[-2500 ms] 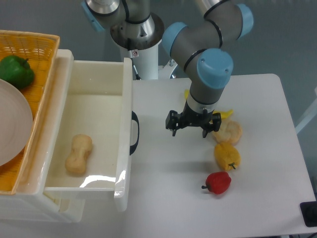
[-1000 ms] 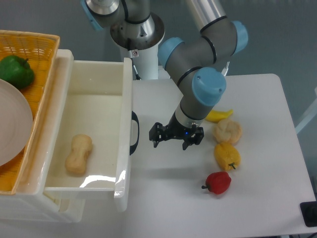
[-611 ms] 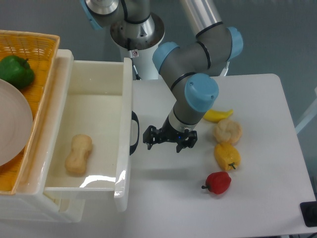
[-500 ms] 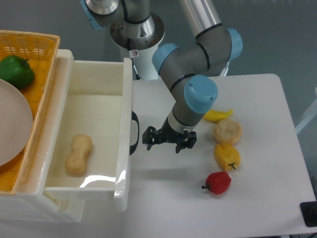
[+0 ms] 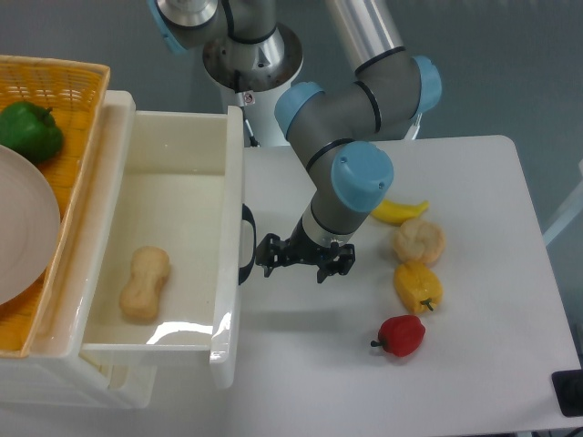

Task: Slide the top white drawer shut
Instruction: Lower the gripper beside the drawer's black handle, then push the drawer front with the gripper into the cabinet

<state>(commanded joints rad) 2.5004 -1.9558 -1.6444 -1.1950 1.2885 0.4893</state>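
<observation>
Gripper [image 5: 293, 258] sits low over the white table [image 5: 474, 382], just right of the black handle [image 5: 247, 244] on the front of the top white drawer [image 5: 232, 309]. Its 2 fingers point down and stand apart, holding nothing. Left fingertip looks very close to the handle; cannot tell if it touches. The arm [image 5: 351, 137] bends down from the mount at the table's back edge, blue caps at the joints.

Top white drawer is pulled well out to the right of the cabinet, at frame left, its front panel hanging over the table. Inside it, 1 tan peanut-shaped item [image 5: 146, 283] lies on the floor of the tray, toward the near end. A sliver of the lower white drawer [image 5: 109, 387] shows below, at the bottom left.

On top of the cabinet, far left, an orange wicker basket [image 5: 77, 137] holds a green pepper [image 5: 29, 131] and part of a pale plate [image 5: 23, 237].

Right of the gripper on the table: yellow banana-like piece [image 5: 399, 212], beige bun [image 5: 419, 241] just below it, yellow pepper [image 5: 417, 286] just below the bun, red pepper [image 5: 401, 335] nearest the front. All 4 lie apart from the gripper.
</observation>
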